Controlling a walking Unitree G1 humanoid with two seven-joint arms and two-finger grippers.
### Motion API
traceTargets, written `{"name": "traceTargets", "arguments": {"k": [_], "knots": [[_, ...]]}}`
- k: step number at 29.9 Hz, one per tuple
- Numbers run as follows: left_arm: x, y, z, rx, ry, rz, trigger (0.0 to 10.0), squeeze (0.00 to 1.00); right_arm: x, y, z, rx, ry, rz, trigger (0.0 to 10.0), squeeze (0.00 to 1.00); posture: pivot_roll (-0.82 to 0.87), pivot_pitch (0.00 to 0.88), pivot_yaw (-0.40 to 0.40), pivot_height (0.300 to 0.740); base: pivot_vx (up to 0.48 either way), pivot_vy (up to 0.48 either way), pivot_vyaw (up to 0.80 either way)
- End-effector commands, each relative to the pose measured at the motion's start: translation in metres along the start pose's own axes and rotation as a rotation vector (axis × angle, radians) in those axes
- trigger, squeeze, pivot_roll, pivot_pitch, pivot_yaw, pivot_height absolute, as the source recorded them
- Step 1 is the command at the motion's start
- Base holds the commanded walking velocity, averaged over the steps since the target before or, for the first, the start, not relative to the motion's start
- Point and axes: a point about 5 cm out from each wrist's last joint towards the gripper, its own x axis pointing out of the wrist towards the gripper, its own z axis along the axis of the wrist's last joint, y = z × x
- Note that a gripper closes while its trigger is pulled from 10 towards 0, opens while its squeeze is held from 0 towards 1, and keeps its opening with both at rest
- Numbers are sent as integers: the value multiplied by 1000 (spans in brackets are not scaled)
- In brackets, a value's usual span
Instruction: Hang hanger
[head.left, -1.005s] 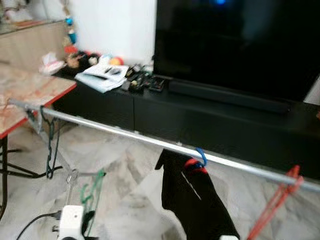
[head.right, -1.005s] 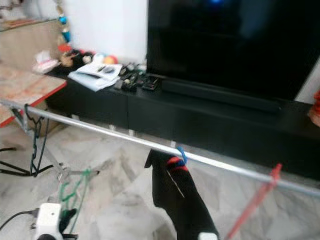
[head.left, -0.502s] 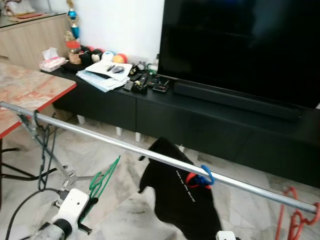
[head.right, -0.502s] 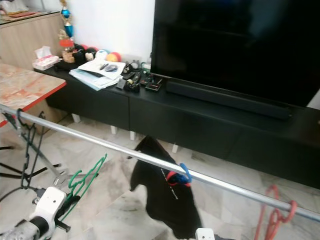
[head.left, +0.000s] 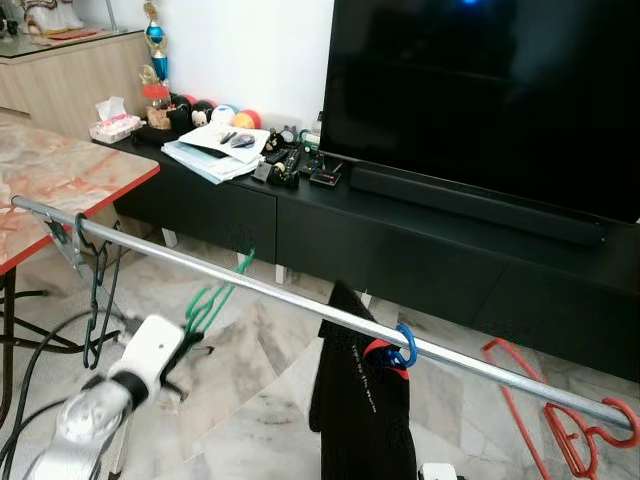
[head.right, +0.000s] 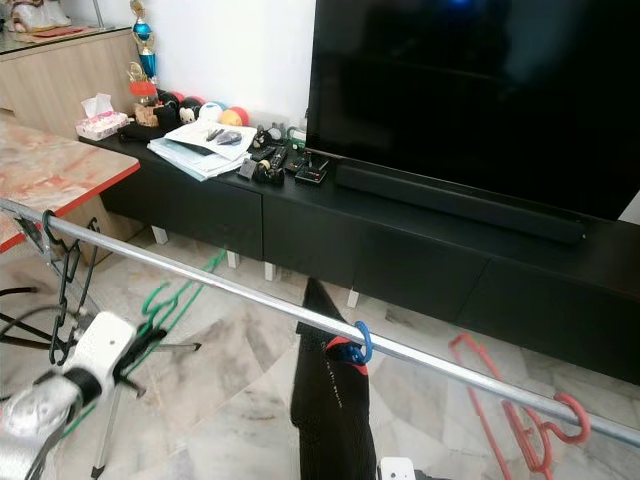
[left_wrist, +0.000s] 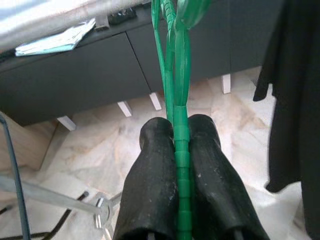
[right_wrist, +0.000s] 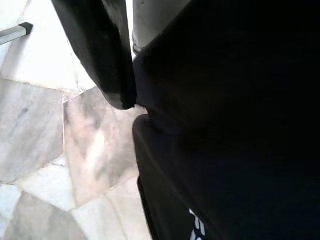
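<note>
Just under the long silver metal rail (head.left: 250, 285) we have the left gripper (left_wrist: 182, 165) clamped on the thin green plastic hanger (head.left: 212, 297), both black fingers (left_wrist: 155, 175) pinching its stem; hook end sits at or just behind the rail, we cannot tell if it is over yet. To do this step well, we judge: lift the hook clear above the rail, bring it toward us and lower until it seats, keep the pinch firm until it bears weight; stay between the dark wire hanger (head.left: 95, 300) at the rail's left end and the black garment on its blue-hooked hanger (head.left: 365, 400). Right gripper (right_wrist: 117, 60) is beside the black cloth; grip state cannot tell. Red hanger (head.left: 580, 435) hangs far right. No containers as such; black TV cabinet (head.left: 420, 255) top carries papers (head.left: 215, 155) and a tissue box (head.left: 113, 128).
</note>
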Motion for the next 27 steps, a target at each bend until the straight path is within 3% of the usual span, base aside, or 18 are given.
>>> {"name": "traceTargets", "arguments": {"k": [1,5,12,19,27], "knots": [[3,-1,-5,-4,35,13,10000,0,0,-4,5,-4,-7,-11,10000,0,147,0,-87,740,0,0,0],[17,0,3,-29,28,1,10000,0,-3,-20,8,-2,-15,-27,10000,0,140,2,-89,740,0,0,0],[39,-7,16,-41,42,-43,10000,0,-6,-28,4,-6,-12,-33,10000,0,137,13,-93,740,0,0,0],[57,-9,24,-76,87,-17,10000,0,-2,-11,0,-7,-8,-13,10000,0,134,17,-94,740,0,0,0],[63,-3,20,-170,154,50,10000,0,1,3,6,-10,-18,6,10000,0,134,22,-95,740,0,0,0]]}}
